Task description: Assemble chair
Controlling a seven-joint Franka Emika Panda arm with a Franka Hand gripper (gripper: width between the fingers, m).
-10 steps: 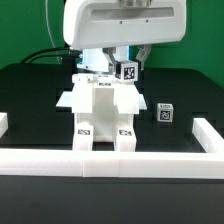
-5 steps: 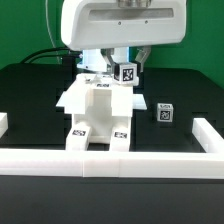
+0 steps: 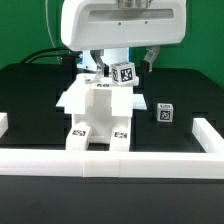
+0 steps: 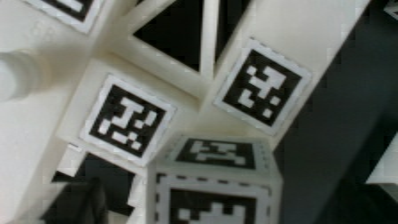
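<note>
End effector (image 3: 124,60): mine, hanging low behind the chair, right at the upper block. My fingers are visible, spread on either side of the block.
Chair: partly built white chair assembly with black-and-white marker tags (image 3: 98,112), standing mid-table, its two tagged feet against the front rail.
Upper block: small white tagged block (image 3: 126,73), tilted, at the assembly's top edge toward the exterior view's right. I can't tell whether it touches the assembly.
Wrist view: same block up close (image 4: 217,185), with tagged white assembly panels (image 4: 125,118) just behind it.
Spare part: second small white tagged cube (image 3: 164,113), lying on the table, off to the exterior view's right, clear of the assembly.
Table: black table (image 3: 30,95).
Rail: white raised rail (image 3: 160,158) along the near edge.
</note>
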